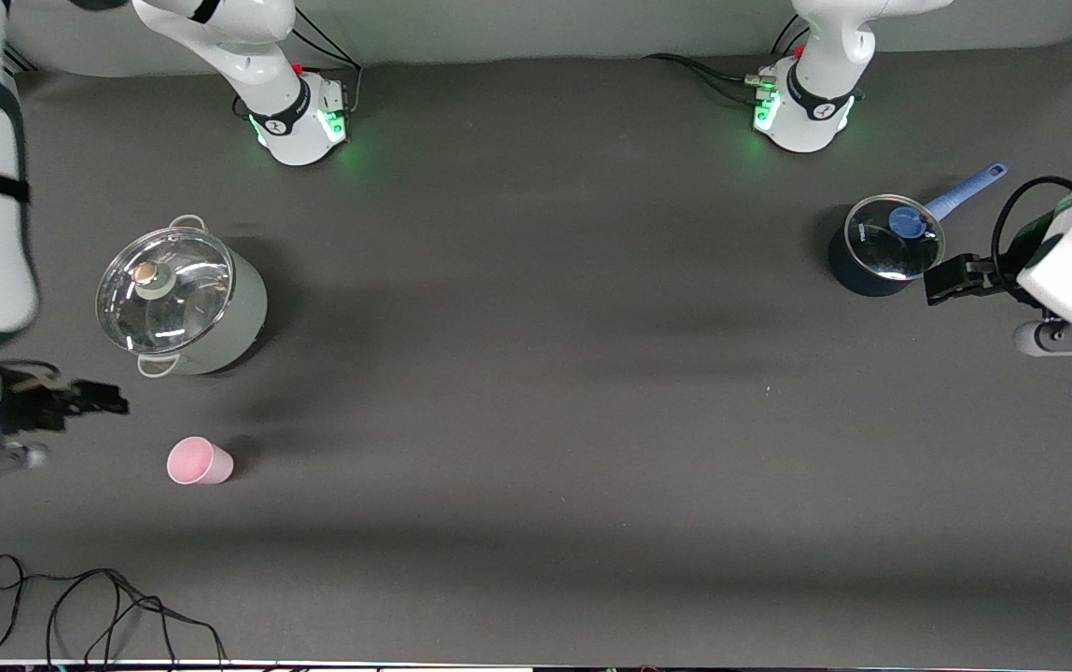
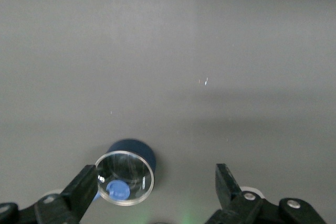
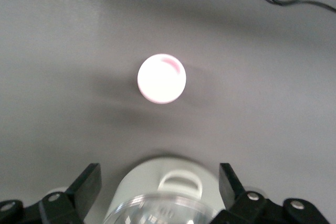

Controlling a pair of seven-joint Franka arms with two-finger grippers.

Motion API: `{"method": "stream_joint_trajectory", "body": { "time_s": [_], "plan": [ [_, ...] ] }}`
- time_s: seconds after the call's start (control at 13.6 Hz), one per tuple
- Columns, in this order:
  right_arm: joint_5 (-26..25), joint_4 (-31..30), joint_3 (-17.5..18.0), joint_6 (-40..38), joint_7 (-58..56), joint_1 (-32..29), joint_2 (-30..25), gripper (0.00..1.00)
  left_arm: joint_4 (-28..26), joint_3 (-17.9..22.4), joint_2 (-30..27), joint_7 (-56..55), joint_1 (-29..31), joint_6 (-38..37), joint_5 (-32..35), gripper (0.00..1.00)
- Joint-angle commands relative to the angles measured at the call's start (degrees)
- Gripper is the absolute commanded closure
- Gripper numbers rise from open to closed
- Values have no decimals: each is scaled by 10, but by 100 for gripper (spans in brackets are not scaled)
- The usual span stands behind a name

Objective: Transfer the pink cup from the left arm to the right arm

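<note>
The right tool (image 1: 97,397) is seen at the right arm's end of the dark worktop (image 1: 536,392), at about 9 o'clock in the front view, carried well above bare worktop; its fingers (image 3: 86,184) are spread wide in the right wrist view and nothing is held between them. The silver lidded pot (image 1: 183,299) stands at about 1 o'clock from that tool, with a glass lid and a round knob. The pink cup (image 1: 199,461) stands upright on the worktop, open mouth up, at about 6 o'clock from the pot and nearer to the front camera; it is touched by neither tool and is apart from the pot. A loose black cable (image 1: 97,607) lies at about 7 o'clock from the cup. Toward the left arm's end, a dark blue saucepan (image 1: 881,247) with a glass lid and a blue handle is seen. The left tool (image 1: 951,278) hangs just beside the saucepan at about 4 o'clock from it, its fingers (image 2: 79,190) fully parted and empty.
</note>
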Motion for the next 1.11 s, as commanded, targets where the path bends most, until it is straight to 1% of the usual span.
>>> {"method": "stream_joint_trajectory", "body": {
  "time_s": [0.0,0.15,0.29,0.44,0.52,0.74,0.96,1.03],
  "plan": [
    [-8,-13,-3,-40,85,16,-59,1,-110,17,-77,-6,-7,58,-8,0],
    [-9,-22,-3,-67,117,23,-96,1,-134,14,-91,2,-8,89,1,0],
    [-9,-48,-3,-68,136,25,-138,1,-137,12,-91,35,-9,90,2,0],
    [-9,-62,-2,-66,171,36,-160,1,-134,11,-85,37,-9,88,0,0],
    [-9,-64,-3,-66,178,44,-163,1,-132,11,-80,37,-7,86,-6,0],
    [-9,-70,-3,-65,200,58,-166,1,-67,12,-37,55,-2,23,-8,0],
    [-8,-70,0,-65,200,58,-166,1,-63,15,-33,121,-1,34,-8,0],
    [-8,-70,1,-65,195,58,-166,1,-63,15,-32,126,0,34,-8,0]
  ]
}}
